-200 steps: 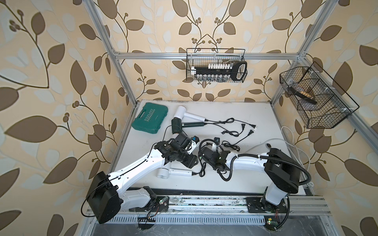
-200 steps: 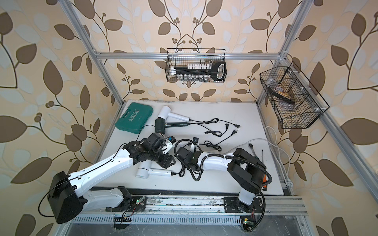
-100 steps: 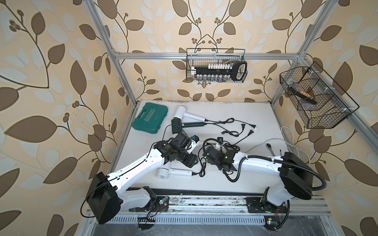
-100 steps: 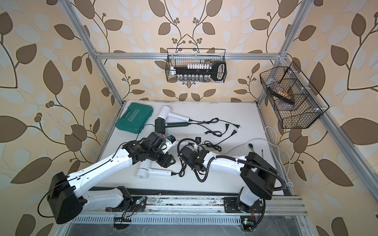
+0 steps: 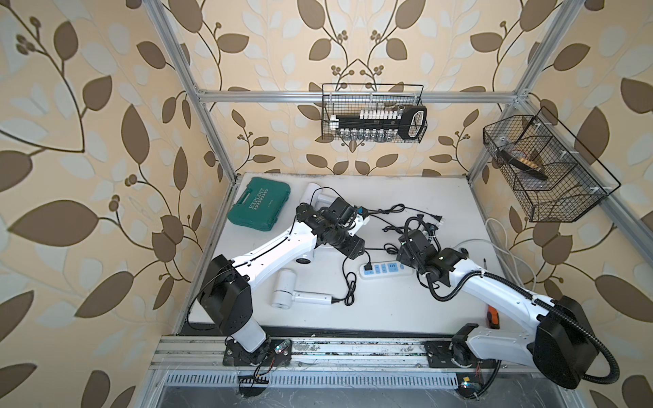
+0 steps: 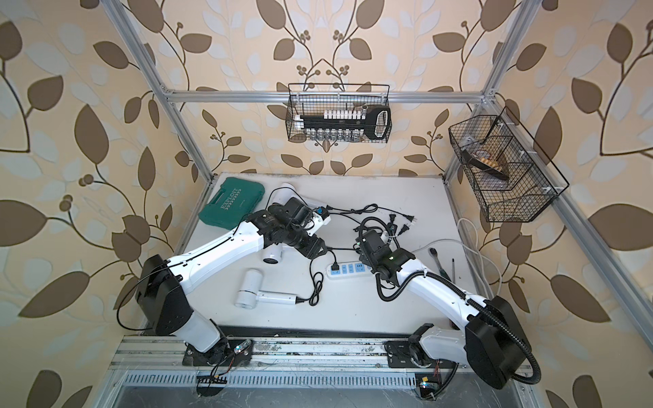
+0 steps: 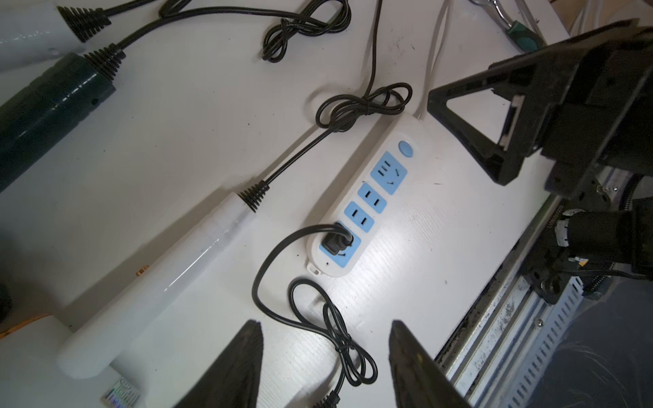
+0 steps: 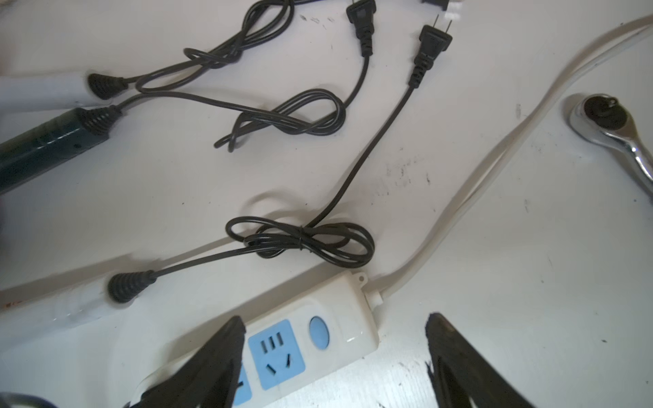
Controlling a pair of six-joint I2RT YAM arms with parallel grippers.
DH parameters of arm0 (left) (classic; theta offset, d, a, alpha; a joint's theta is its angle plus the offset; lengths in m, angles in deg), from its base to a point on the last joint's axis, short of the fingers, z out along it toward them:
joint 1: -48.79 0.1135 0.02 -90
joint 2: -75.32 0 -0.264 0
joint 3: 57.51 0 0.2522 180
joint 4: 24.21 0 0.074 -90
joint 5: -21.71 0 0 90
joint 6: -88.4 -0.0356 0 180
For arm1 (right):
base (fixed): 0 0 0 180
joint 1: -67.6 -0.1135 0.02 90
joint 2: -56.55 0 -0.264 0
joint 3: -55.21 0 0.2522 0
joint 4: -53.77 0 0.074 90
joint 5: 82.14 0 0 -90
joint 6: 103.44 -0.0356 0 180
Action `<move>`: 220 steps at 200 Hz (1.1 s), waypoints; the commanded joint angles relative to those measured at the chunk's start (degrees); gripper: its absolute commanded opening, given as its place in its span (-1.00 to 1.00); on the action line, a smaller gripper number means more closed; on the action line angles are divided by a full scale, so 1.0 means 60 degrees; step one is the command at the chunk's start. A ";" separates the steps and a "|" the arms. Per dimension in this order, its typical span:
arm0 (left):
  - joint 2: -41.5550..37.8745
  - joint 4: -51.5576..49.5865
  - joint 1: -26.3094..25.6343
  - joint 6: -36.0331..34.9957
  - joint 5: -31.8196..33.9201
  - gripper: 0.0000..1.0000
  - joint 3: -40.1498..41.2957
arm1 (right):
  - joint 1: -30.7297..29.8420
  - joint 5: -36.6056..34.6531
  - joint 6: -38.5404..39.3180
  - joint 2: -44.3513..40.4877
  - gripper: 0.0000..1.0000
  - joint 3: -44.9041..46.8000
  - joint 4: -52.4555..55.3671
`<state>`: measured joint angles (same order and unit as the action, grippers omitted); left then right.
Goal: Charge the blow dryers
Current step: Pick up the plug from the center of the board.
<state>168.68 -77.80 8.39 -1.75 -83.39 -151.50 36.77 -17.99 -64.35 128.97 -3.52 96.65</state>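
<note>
One white blow dryer (image 5: pixel 285 289) lies at the front, and its black plug (image 7: pixel 335 242) sits in the end socket of the white power strip (image 5: pixel 385 269). A second white one (image 6: pixel 272 255) lies partly under my left arm, its handle (image 7: pixel 159 282) beside the strip and its cord unplugged. A third white one (image 5: pixel 311 192) is at the back. The dark green dryer's handle (image 8: pixel 46 141) shows in both wrist views. My left gripper (image 7: pixel 324 326) hangs open over a cord loop, holding nothing. My right gripper (image 8: pixel 335 319) is open above the strip's switch end (image 8: pixel 318 339).
Three loose plugs (image 8: pixel 434 39) lie behind the strip. A teal case (image 5: pixel 259 205) sits at the back left. A ratchet (image 6: pixel 436 259) and a thin screwdriver (image 6: pixel 453 268) lie on the right. The strip's white cable (image 8: pixel 494 155) runs right. Wire baskets (image 5: pixel 374 116) hang on the walls.
Both grippers have drawn apart and away from the strip, the right one to the right, the left one toward the back. The strip now shows uncovered with one plug in it.
</note>
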 commanded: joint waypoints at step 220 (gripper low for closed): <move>0.0257 -0.0202 0.0105 -0.0312 -0.0627 0.14 -0.0422 | 0.3829 0.5968 0.0418 0.4766 -0.73 -0.0847 -0.3464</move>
<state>172.51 -78.46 8.41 -2.77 -87.37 -154.32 59.74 16.72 -60.50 156.86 -11.32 77.00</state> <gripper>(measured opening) 0.569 0.186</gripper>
